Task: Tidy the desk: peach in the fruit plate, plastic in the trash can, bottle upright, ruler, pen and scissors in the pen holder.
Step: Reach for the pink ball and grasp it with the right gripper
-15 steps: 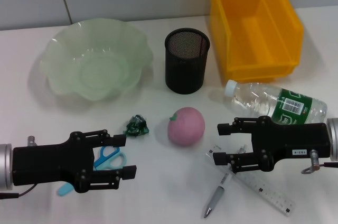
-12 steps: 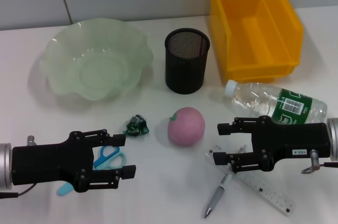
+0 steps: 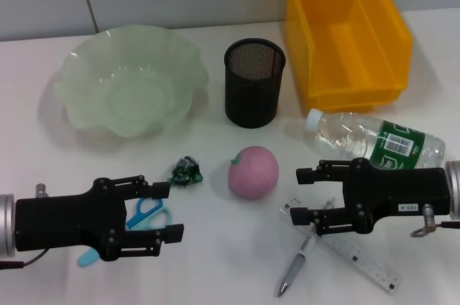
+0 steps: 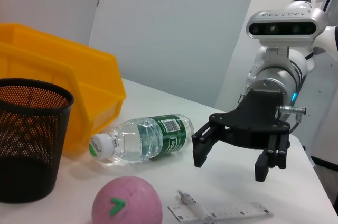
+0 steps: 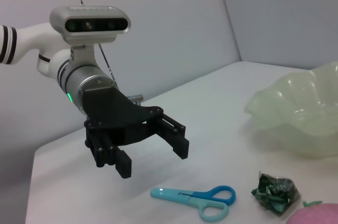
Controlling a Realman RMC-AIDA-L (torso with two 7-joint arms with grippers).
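A pink peach (image 3: 253, 171) sits mid-table, also in the left wrist view (image 4: 127, 203). A crumpled green plastic wrapper (image 3: 187, 170) lies left of it. Blue scissors (image 3: 147, 211) lie under my open left gripper (image 3: 168, 211), which hovers low over their handles. A clear bottle (image 3: 374, 139) lies on its side at the right. My open, empty right gripper (image 3: 300, 193) hovers in front of the bottle, over the tops of a pen (image 3: 296, 265) and a clear ruler (image 3: 359, 255). The black mesh pen holder (image 3: 254, 82) stands behind the peach and the green fruit plate (image 3: 129, 89) is at the back left.
A yellow bin (image 3: 345, 32) stands at the back right, behind the bottle. The wall runs along the table's far edge. In the right wrist view the left gripper (image 5: 152, 160) is above the scissors (image 5: 193, 197), near the table's left edge.
Almost nothing: my left gripper has shifted very slightly back to the left. The right arm and all objects are where they were.
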